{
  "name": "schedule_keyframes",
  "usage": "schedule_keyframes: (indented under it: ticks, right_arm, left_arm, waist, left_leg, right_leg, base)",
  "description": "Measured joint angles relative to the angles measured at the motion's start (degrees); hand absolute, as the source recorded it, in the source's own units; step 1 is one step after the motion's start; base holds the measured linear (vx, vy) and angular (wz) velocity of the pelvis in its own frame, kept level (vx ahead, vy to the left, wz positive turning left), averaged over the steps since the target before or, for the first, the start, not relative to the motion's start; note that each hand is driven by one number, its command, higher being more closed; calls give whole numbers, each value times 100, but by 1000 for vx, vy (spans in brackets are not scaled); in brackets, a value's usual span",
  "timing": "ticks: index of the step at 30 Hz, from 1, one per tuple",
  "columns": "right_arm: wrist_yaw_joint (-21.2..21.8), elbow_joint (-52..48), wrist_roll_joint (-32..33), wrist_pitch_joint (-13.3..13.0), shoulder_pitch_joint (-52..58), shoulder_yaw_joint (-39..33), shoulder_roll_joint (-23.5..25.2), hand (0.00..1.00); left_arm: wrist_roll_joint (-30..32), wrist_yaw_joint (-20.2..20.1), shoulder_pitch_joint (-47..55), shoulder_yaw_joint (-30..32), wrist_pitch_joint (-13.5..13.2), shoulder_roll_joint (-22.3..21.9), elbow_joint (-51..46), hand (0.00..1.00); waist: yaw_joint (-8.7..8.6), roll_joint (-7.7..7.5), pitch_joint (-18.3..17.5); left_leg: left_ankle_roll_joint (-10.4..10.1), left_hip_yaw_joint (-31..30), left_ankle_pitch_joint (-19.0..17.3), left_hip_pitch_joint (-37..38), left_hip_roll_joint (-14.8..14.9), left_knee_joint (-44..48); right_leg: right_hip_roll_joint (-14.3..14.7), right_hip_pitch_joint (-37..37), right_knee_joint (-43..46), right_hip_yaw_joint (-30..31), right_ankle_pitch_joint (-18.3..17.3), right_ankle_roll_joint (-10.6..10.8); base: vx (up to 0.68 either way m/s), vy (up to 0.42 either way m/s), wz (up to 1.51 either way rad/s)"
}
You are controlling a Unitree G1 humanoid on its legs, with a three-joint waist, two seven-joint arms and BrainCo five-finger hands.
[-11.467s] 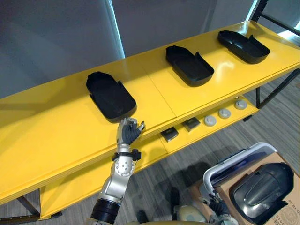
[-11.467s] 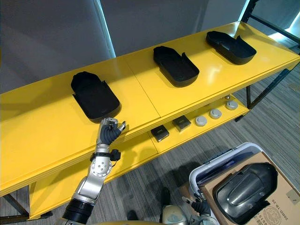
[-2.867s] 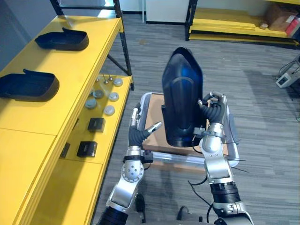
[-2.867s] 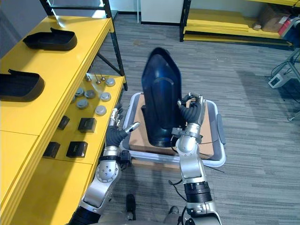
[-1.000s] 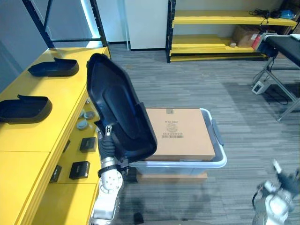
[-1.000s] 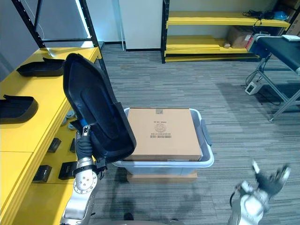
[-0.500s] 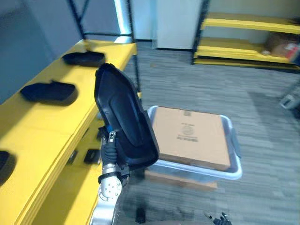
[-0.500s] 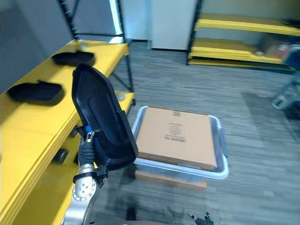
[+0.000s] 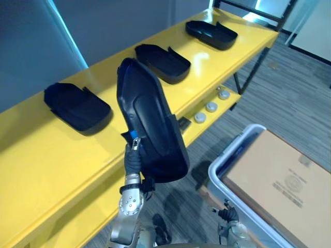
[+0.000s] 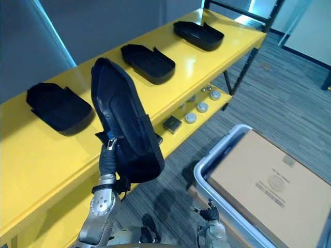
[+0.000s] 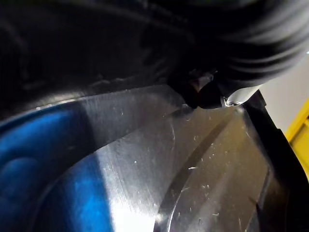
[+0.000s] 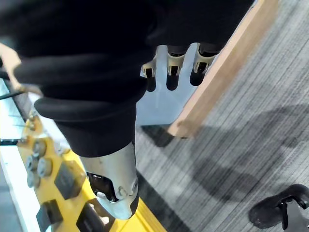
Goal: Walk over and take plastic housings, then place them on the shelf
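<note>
My left hand (image 9: 133,159), fingers clamped near its lower end, holds a black plastic shell (image 9: 150,124) nearly upright beside the yellow shelf (image 9: 51,155); my right hand (image 12: 173,63) hangs slack, empty.

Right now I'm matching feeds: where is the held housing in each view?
Left eye view: held housing, centre, upright in left hand.
Right eye view: housing left of centre.
Left wrist view: housing's glossy inside, close up.
Right wrist view: right hand above floor.
Shared landmark: yellow shelf.

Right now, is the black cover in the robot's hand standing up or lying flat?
Standing up: the cover rises on end above the left hand.
</note>
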Motion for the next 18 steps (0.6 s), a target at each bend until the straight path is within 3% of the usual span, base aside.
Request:
schedule_keyframes:
  ticks: [2,4,5,6,7,8,10,11,14,18]
  right_arm:
    - [0,-2,4,-3,98,-2,-9,0]
    - [-6,-71,84,-44,118,-55,-38,0]
    - [-11,-68,86,-50,129,-56,-47,0]
    - [-8,-50,86,-44,183,-42,-35,0]
    - [-3,-46,137,-39,190,-38,-23,0]
    - [-2,-61,135,-43,202,-43,-47,0]
    - [16,-68,135,-47,225,-28,-98,0]
    - [43,-73,130,-43,237,-21,-76,0]
    - [103,-82,129,-39,362,-3,-63,0]
    - [98,-119,131,-44,501,-5,-9,0]
  left_arm:
    - [91,95,-21,65,-1,7,25,100]
    - [139,144,-170,3,-23,9,172,100]
    - [151,174,-194,-29,-24,5,224,100]
    - [180,192,-160,-69,-34,32,231,100]
    - [181,199,-103,-56,-51,-32,309,100]
    - [184,199,31,-39,-53,-92,274,100]
    - [182,197,172,-34,-83,-163,197,100]
    - [175,188,250,-29,-93,-224,197,100]
    - [164,158,418,-28,-91,-272,197,100]
    - [104,63,520,-29,-81,-262,193,100]
  waist:
    - [-72,8,5]
    - [-167,16,19]
    - [-137,0,15]
    - [-100,-159,-15]
    - [-69,-112,-2]
    - [36,3,-72]
    - [189,89,-118]
    - [227,159,-147]
    - [217,73,-148]
    - [230,-96,-242]
  left_leg:
    - [-11,-404,-2,217,-68,-66]
    - [-178,-1037,-42,329,-145,18]
    - [-259,-1137,-85,362,-179,72]
    - [-411,-1274,-176,474,-330,145]
    - [-517,-1373,-252,591,-323,204]
    - [-581,-1389,-238,599,-231,206]
    - [-645,-1354,-252,587,-90,213]
    - [-801,-1354,-244,594,14,202]
    - [-1062,-1309,-91,751,120,-7]
    - [-1103,-1348,8,793,151,-83]
  right_leg:
    - [510,-390,-478,671,-329,44]
    - [1202,-752,-1255,1792,-446,243]
    - [1289,-811,-1474,1976,-380,305]
    - [1283,-798,-2082,2067,193,303]
    - [1199,-733,-2059,1927,415,208]
    - [1238,-657,-2133,1817,429,184]
    - [1343,-460,-2387,1699,429,133]
    - [1418,-324,-2577,1583,475,59]
    - [1492,-14,-2895,1354,568,-87]
    - [1529,255,-3244,1176,626,-155]
  base:
    - [357,24,102]
    - [258,-90,150]
    - [251,-128,147]
    - [269,-155,138]
    - [306,-160,116]
    - [246,-134,68]
    - [189,-126,19]
    - [184,-150,25]
    - [123,-115,27]
    - [65,-64,20]
